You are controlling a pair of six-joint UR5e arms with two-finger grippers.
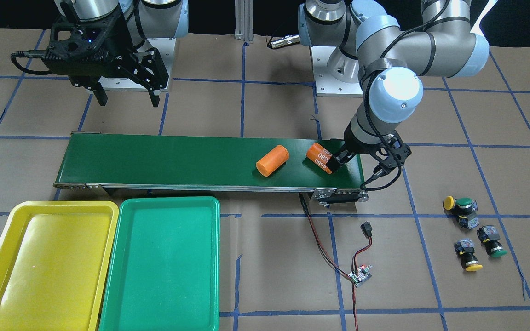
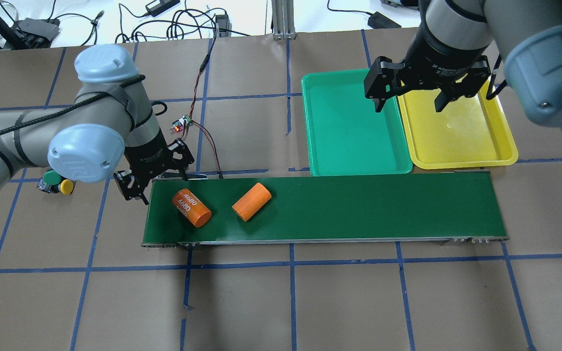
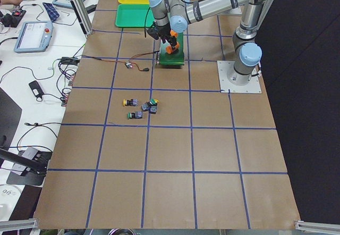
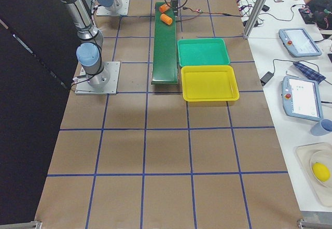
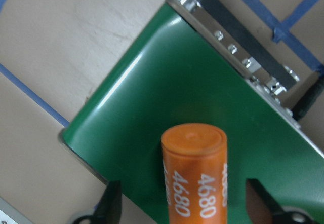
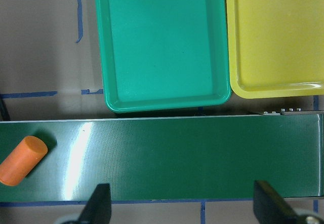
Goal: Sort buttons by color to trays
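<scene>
Belt (image 2: 359,204) sits nearest, running L to R across the table (image 2: 281,302). Far L, well clear of belt's end, the buttons (image 1: 463,248) lie on bare table: 4 in a loose clump, 2 yellow caps, 2 green, one yellow/green pair touching. None sorted yet.

Next, L gripper (image 2: 156,176) hangs over belt's L end, fingers spread wide, holding nothing. Wrist view shows the 4680 cyl. (image 2: 191,207) lined up btwn the fingers w/ gaps both sides. Can't tell if it's low enough to be around it. Plain cyl. (image 2: 251,201) lies just R of that, apart. Small wired board (image 2: 182,124) sits beyond belt's L end.

Risks, as I judge:
- L gripper is aimed at a cyl., not a button, so closing here grabs the wrong item.
- Buttons are packed close, so a wide gripper may knock a neighbour, and round caps could roll.
- Wires could snag the arm.

R of centre, beyond belt: green tray (image 2: 359,171), then yellow tray (image 2: 461,165), rims touching, both empty. That makes a wrong-colour drop easy. R gripper (image 2: 409,101) hangs high over the R half, wide open, empty.
</scene>
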